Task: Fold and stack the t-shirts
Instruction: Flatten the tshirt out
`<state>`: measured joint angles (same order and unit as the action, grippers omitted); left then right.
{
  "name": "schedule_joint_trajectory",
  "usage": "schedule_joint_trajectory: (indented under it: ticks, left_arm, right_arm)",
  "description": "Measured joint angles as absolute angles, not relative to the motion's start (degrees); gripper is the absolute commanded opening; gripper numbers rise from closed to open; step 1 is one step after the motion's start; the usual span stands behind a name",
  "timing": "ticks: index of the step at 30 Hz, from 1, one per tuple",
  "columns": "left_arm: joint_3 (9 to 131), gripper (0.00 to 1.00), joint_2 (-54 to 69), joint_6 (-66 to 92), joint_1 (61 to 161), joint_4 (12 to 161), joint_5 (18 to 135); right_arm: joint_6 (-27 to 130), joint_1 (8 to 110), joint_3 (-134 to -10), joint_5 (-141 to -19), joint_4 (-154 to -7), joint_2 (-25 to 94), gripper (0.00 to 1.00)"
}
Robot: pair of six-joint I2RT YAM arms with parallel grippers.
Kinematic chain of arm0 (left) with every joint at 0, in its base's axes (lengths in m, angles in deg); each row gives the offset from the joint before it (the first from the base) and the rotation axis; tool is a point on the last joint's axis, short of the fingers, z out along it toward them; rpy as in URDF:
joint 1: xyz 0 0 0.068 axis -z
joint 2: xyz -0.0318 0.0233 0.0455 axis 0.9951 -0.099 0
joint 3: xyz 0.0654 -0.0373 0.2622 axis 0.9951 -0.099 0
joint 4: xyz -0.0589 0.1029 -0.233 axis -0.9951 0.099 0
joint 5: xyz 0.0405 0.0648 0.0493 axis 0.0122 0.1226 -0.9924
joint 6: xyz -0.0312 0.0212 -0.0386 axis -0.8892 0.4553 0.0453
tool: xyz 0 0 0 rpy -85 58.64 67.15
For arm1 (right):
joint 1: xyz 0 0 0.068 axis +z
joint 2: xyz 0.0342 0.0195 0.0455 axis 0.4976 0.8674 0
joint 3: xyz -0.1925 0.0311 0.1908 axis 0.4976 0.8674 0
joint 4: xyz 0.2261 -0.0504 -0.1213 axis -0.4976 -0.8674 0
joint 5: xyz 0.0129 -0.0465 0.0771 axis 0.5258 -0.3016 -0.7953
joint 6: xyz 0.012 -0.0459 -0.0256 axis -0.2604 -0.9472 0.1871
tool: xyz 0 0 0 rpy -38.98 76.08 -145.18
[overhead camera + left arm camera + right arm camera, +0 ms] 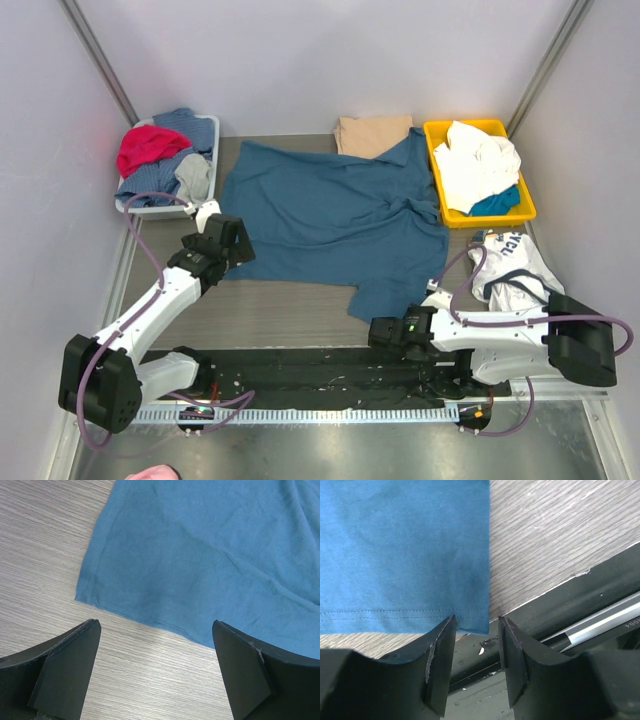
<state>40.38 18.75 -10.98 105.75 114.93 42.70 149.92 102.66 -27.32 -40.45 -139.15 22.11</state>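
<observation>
A: So, how far along?
B: Left gripper (155,630) gapes wide at the eight-o'clock corner of the teal shirt (330,210); right gripper (476,622), half-parted, holds nothing at its five-o'clock hem. That shirt lies spread, unfolded; the tan shirt (372,133) sits folded at twelve.
A: Hidden?
B: No orange shirt shows.

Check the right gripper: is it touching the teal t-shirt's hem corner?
Cannot tell. In the right wrist view the right gripper straddles the hem corner of the teal t-shirt; neither contact nor gap shows plainly.
</observation>
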Motion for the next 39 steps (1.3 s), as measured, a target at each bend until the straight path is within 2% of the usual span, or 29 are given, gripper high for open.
schedule_joint_trajectory:
  ticks: [25, 35, 39]
  left_arm:
    - [40.38, 1.00, 19.36, -10.98, 105.75, 115.22, 41.80]
    - [40.38, 1.00, 19.36, -10.98, 105.75, 115.50, 41.02]
    - [40.38, 1.00, 19.36, -10.98, 105.75, 115.67, 40.95]
  right_arm:
    - [148.15, 102.66, -27.60, -39.10, -136.44, 23.55, 0.47]
    - [146.91, 102.77, -27.93, -38.07, -134.56, 24.27, 0.20]
    - [146.86, 102.77, -27.93, -37.89, -134.03, 24.25, 0.13]
